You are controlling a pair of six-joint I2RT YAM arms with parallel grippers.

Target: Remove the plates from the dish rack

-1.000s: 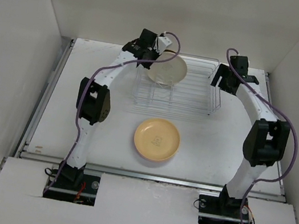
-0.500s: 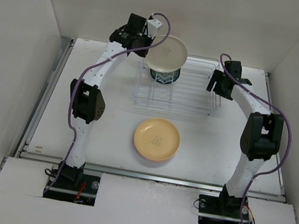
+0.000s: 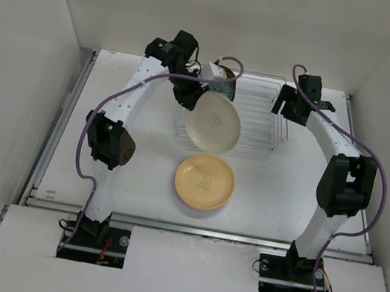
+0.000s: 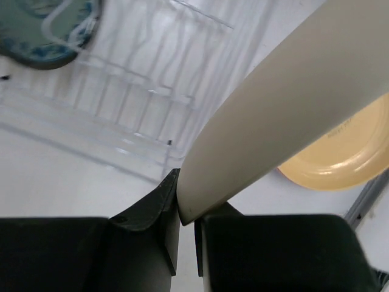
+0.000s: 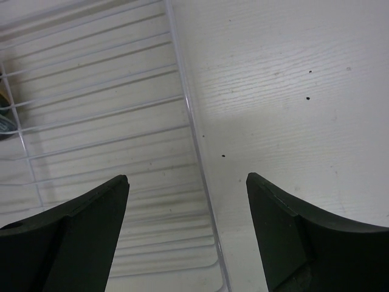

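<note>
1. The left hand (image 4: 185, 207) is clamped narrowly on the rim of the cream plate (image 3: 214, 121), with one finger on each face of the plate.
2. The cream plate is tilted, and in the overhead view its upper face shows. It hangs off the tabletop (image 3: 103, 152), over the near left part of the dish rack (image 3: 264, 120).
3. In the overhead view the near edge of the cream plate comes close to the far edge of the yellow-orange plate (image 3: 204, 182), and the two do not overlap.
4. The yellow-orange plate lies flat on the tabletop, just in front of the rack and between the two arms. In the left wrist view it shows beyond and below the underside of the cream plate.
5. The dish rack stands at the far middle of the tabletop. A blue-grey patterned plate (image 4: 48, 30) sits in its far left part. In the overhead view the left wrist partly hides this plate.
6. The right hand (image 5: 188, 231) is spread wide and holds nothing.
7. The right hand hovers over the right end of the rack. In its own camera view, the rack's right side wire runs between the two fingers, with rack wires to the left and bare tabletop to the right.
8. The left arm arches over the left side of the tabletop and reaches in toward the rack. The right arm arches up along the right side.
</note>
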